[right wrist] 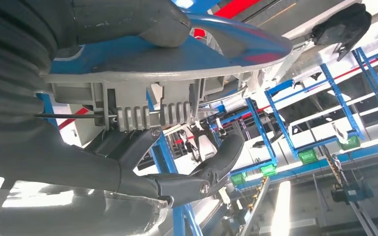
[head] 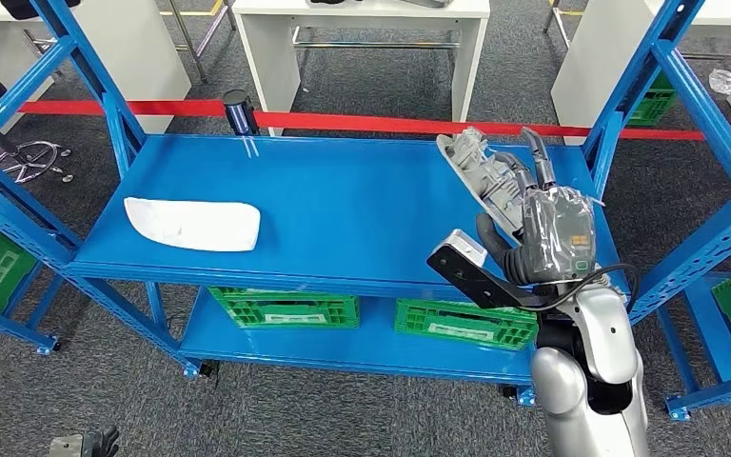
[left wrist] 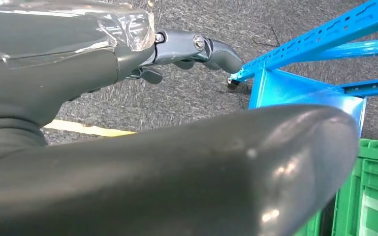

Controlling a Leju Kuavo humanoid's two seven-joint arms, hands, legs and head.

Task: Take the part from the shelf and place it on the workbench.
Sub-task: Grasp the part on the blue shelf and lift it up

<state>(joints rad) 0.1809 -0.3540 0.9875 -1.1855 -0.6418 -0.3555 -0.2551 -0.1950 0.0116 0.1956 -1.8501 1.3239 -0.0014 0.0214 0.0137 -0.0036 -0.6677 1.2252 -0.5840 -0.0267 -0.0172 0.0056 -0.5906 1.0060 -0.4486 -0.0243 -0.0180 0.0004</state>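
Observation:
A grey plastic part (head: 481, 169) with ribbed inner faces stands tilted at the right end of the blue shelf's top deck (head: 343, 209). My right hand (head: 554, 234) grips it from the near side; in the right wrist view the part (right wrist: 167, 78) sits between the thumb and the dark fingers (right wrist: 211, 167). I cannot tell whether it touches the deck. A white elongated part (head: 193, 225) lies flat at the deck's left end. My left hand (left wrist: 128, 64) hangs low over grey carpet beside a shelf foot, fingers apart and holding nothing.
Blue uprights (head: 628, 86) frame the shelf on both sides. Green crates (head: 286, 307) sit on the lower deck. A red barrier tape (head: 362, 122) runs behind the shelf, with white workbenches (head: 362, 11) beyond it. Another blue rack (head: 723, 286) stands at the right.

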